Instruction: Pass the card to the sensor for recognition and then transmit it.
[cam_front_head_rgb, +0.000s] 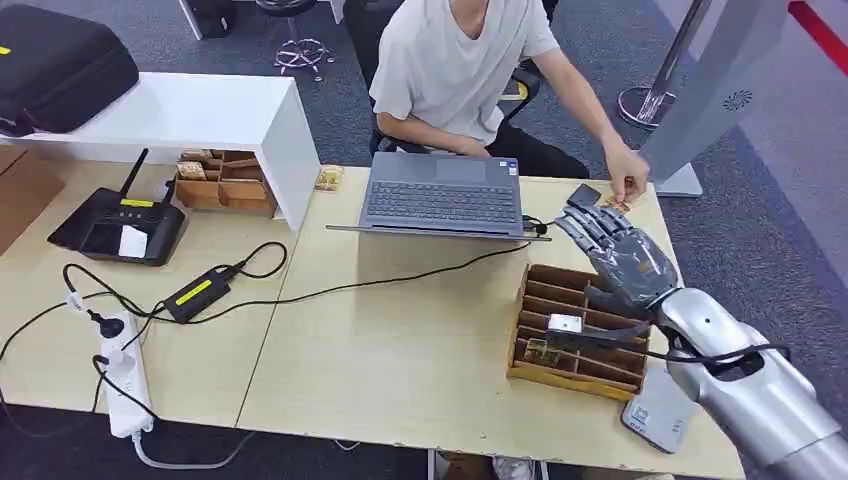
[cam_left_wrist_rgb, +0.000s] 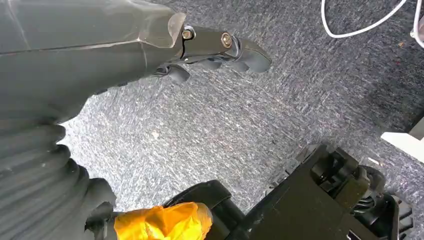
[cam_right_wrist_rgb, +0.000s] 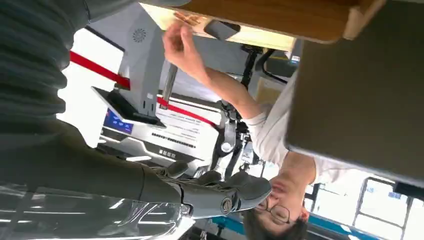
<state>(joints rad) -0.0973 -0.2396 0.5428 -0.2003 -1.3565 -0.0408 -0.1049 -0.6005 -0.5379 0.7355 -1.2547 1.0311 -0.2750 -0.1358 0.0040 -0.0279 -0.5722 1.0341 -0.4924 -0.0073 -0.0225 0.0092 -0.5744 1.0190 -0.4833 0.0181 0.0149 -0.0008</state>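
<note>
At the table's far right corner, the right hand (cam_front_head_rgb: 622, 255) hovers with fingers spread and empty beside the card (cam_front_head_rgb: 617, 205) under a person's hand (cam_front_head_rgb: 628, 185); a good pickup probably needs fingertips lowered onto its edges.

A small orange-gold card (cam_front_head_rgb: 618, 205) lay flat at the table's far right edge, under a person's fingertips and just beside a small dark sensor (cam_front_head_rgb: 583, 195). The sensor sat flat on the tabletop, right of the laptop.
</note>
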